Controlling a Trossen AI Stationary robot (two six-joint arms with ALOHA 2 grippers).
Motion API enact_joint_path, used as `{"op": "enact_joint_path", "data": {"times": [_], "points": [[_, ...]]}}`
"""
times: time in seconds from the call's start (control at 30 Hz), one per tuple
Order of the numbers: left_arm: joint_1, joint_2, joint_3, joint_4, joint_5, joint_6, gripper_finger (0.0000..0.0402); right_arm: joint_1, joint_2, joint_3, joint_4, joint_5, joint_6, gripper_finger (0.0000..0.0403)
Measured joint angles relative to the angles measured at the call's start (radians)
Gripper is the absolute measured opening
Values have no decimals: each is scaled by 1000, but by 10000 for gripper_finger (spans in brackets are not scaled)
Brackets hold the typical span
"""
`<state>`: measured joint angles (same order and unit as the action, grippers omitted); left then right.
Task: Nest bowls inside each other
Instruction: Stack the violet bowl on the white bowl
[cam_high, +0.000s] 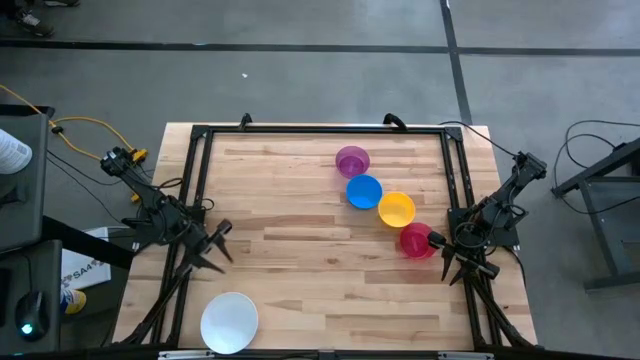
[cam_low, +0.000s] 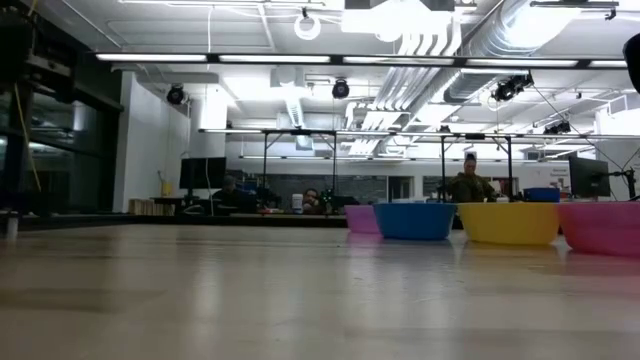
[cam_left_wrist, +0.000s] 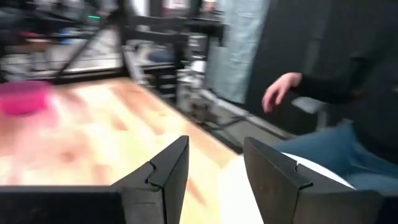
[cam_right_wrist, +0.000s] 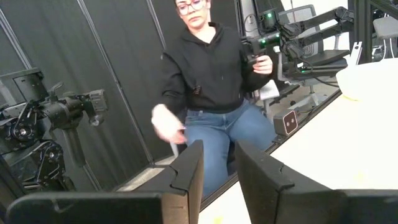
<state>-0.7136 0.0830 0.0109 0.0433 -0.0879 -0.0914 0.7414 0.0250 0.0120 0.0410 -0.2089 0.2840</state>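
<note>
Four small bowls stand upright in a slanting row on the right half of the wooden table: purple (cam_high: 352, 160) farthest, then blue (cam_high: 364, 191), yellow (cam_high: 396, 209) and red-pink (cam_high: 417, 241). In the low view they show as purple (cam_low: 362, 218), blue (cam_low: 414, 220), yellow (cam_low: 508, 222) and red-pink (cam_low: 600, 228). A larger white bowl (cam_high: 229, 322) stands alone at the near left. My left gripper (cam_high: 220, 248) (cam_left_wrist: 216, 142) is open at the left edge, clear of every bowl. My right gripper (cam_high: 441, 248) (cam_right_wrist: 219, 144) is open at the right edge, close beside the red-pink bowl, with nothing between its fingers.
A black frame (cam_high: 320, 129) borders the table. A person (cam_right_wrist: 211, 81) sits close to the table's near edge, one hand (cam_left_wrist: 280, 90) raised near the white bowl (cam_left_wrist: 317, 174). The table's middle and far left (cam_high: 270, 190) are bare wood.
</note>
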Motion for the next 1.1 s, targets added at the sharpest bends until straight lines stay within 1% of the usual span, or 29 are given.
{"op": "enact_joint_path", "data": {"times": [0.13, 0.2, 0.27, 0.4, 0.5, 0.57, 0.7, 0.8, 0.97, 1.1], "points": [[0, 0, 0, 7, -140, 14, 155, 0, 0, 0, 0, 0, 0, 87], [0, 0, 0, 18, -200, -4, 155, 0, 0, 0, 0, 0, 0, 87], [0, 0, 0, 19, -232, -33, 155, 0, 0, 0, 0, 0, 0, 87], [0, 0, 0, 23, -252, -48, 155, 0, 0, 0, 0, 0, 0, 87], [0, 0, 0, 45, -310, -48, 155, 0, 0, 0, 0, 0, 0, 87], [0, 0, 10, 47, -366, -49, 155, 0, 0, 0, 0, 0, 0, 87], [0, 18, 32, 42, -519, -71, 155, 0, 0, 0, 0, 0, 0, 87], [0, 32, 47, 53, -605, -77, 155, 0, 0, 0, 0, 0, 0, 87], [0, 48, 48, 66, -664, -79, 155, 0, 0, 0, 0, 0, 0, 87], [0, 48, 49, 67, -675, -79, 155, 0, 0, 0, 0, 0, 0, 87]]}}
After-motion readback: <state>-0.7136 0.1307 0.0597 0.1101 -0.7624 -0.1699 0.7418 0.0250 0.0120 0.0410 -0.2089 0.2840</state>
